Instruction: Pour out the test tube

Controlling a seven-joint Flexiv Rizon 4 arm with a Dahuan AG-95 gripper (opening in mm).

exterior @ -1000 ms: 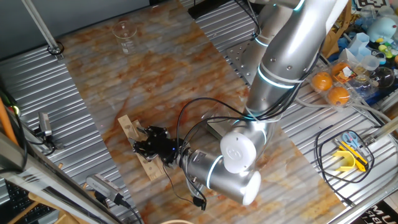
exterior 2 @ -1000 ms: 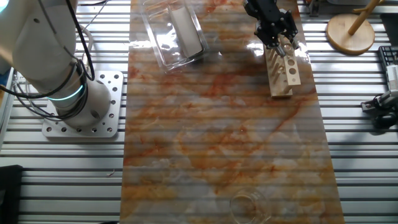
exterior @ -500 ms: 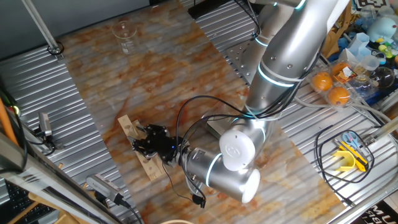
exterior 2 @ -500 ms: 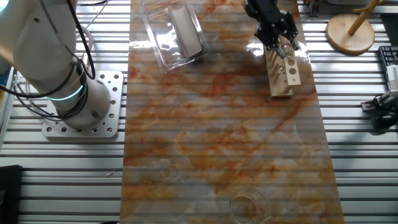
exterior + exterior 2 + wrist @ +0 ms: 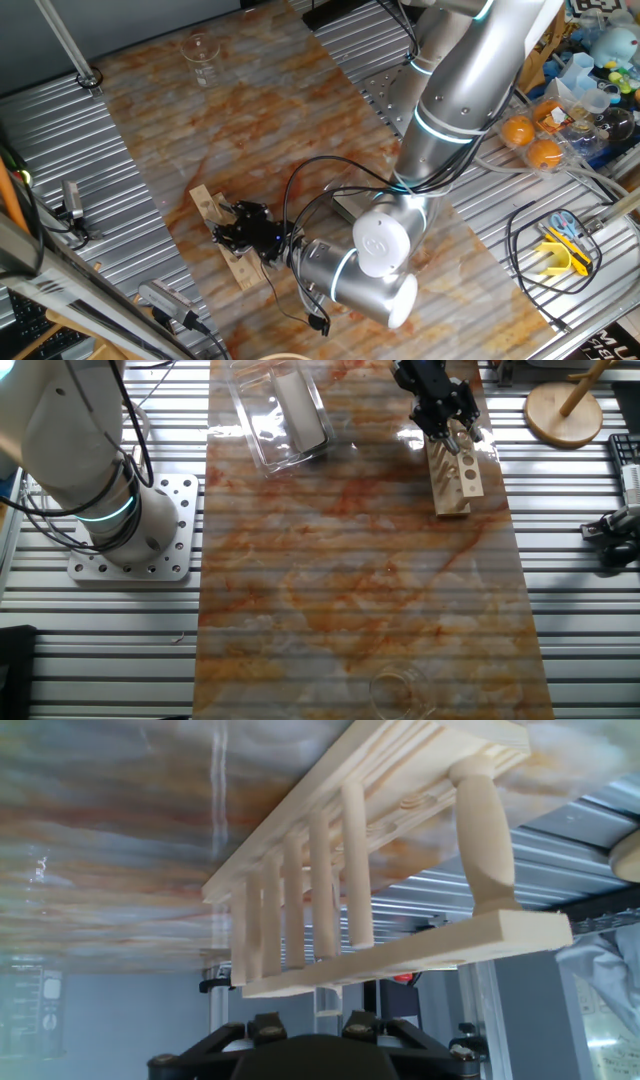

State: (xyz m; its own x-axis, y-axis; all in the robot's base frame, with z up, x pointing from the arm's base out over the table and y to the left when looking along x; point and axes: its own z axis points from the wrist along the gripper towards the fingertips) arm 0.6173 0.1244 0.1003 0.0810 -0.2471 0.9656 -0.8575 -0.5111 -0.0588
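A silver robot arm [image 5: 455, 90] with glowing teal rings reaches down over a table [image 5: 350, 580] topped with an orange-and-white marbled sheet, its black pincer [image 5: 243, 232] lowered onto one end of a pale wooden test tube rack [image 5: 226, 238] near the table's edge. In the other fixed view the same pincer [image 5: 440, 412] sits over the far end of the rack [image 5: 455, 475], whose top board shows a row of round holes. The hand view runs along the rack [image 5: 380, 870] at close range and appears upside down — slim wooden dowels stand free from one board, and one thicker turned post joins its two boards, with the marbled surface above them. A clear test tube [image 5: 327, 1003] shows faintly just past the rack's lower board, right in front of the pincer's dark body [image 5: 315, 1055]; in the fixed views the tube is too hidden to make out. Whether the fingers are spread or pressed onto the tube cannot be told from any view. A clear glass beaker [image 5: 201, 55] stands well apart at the opposite end of the table — in the other fixed view it [image 5: 402, 690] is near the bottom edge, and in the hand view it [image 5: 30, 1005] is at the lower left, showing printed graduation marks. A clear plastic box [image 5: 282, 412] with a white block inside lies on the table beside the rack's end.
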